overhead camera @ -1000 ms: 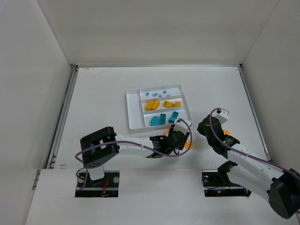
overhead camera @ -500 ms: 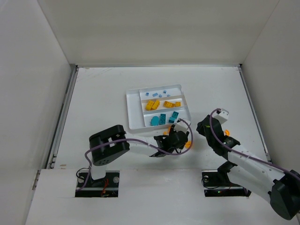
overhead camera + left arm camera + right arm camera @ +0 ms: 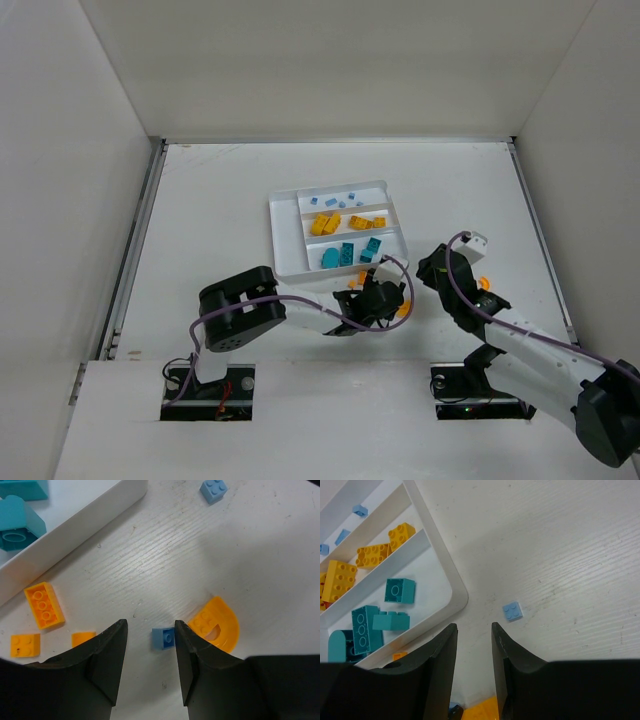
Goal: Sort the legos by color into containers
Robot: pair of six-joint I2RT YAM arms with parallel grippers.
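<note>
While both arms reach low over the white table (image 3: 220,200), the left tool (image 3: 149,630) stands released, its black fingers (image 3: 107,665) straddling a tiny light blue plastic brick (image 3: 164,638) that lies just beside an orange half-round piece (image 3: 220,625). Small orange bricks (image 3: 45,605) lie loose outside the white rectangular plastic tray (image 3: 75,525). The right tool (image 3: 472,630) is released too, grasping nothing, near the tray's corner and another loose light blue brick (image 3: 512,611). Yellow pieces (image 3: 340,580) and teal pieces (image 3: 395,590) lie in separate sections.

Loose legos (image 3: 163,638) on table (image 3: 240,555), just before tray (image 3: 85,517).
</note>
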